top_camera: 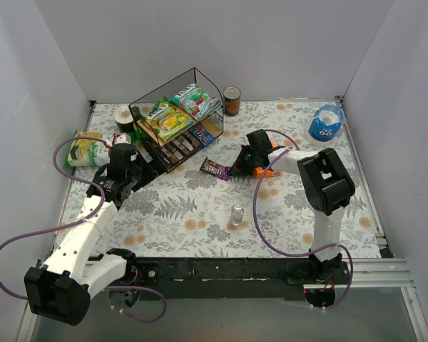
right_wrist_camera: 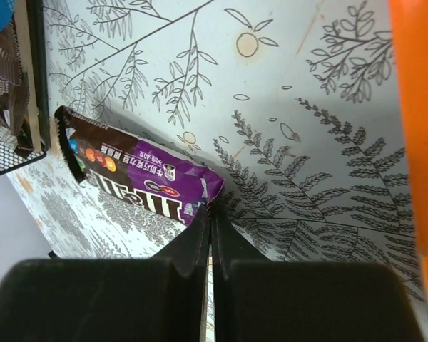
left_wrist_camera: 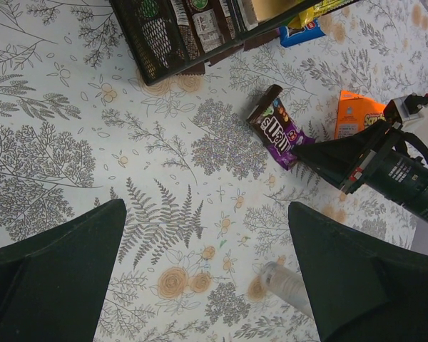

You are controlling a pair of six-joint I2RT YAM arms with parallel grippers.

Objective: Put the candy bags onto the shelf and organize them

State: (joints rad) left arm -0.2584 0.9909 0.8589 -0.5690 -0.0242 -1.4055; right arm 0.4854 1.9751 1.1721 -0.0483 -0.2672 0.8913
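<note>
The shelf (top_camera: 200, 78) stands at the back left, with a green-yellow bag (top_camera: 167, 120) and a teal-white bag (top_camera: 195, 100) on its upper board. Dark brown wrappers (top_camera: 178, 148) and a small blue pack (top_camera: 203, 133) are on the lower board. A purple wrapper (top_camera: 215, 169) lies on the table in front of the shelf. My right gripper (top_camera: 235, 169) is shut on the wrapper's right end, with the fingertips pinching the crimped edge in the right wrist view (right_wrist_camera: 211, 214). My left gripper (top_camera: 132, 171) is open and empty by the shelf's left front corner. The purple wrapper also shows in the left wrist view (left_wrist_camera: 278, 128).
A second green-yellow bag (top_camera: 85, 149) lies at the far left. An orange box (top_camera: 264, 171) lies under my right arm. A small clear tube (top_camera: 236, 214) stands mid-table. A can (top_camera: 232, 100), a white cup (top_camera: 123, 115) and a blue pouch with eyes (top_camera: 325, 122) are near the back.
</note>
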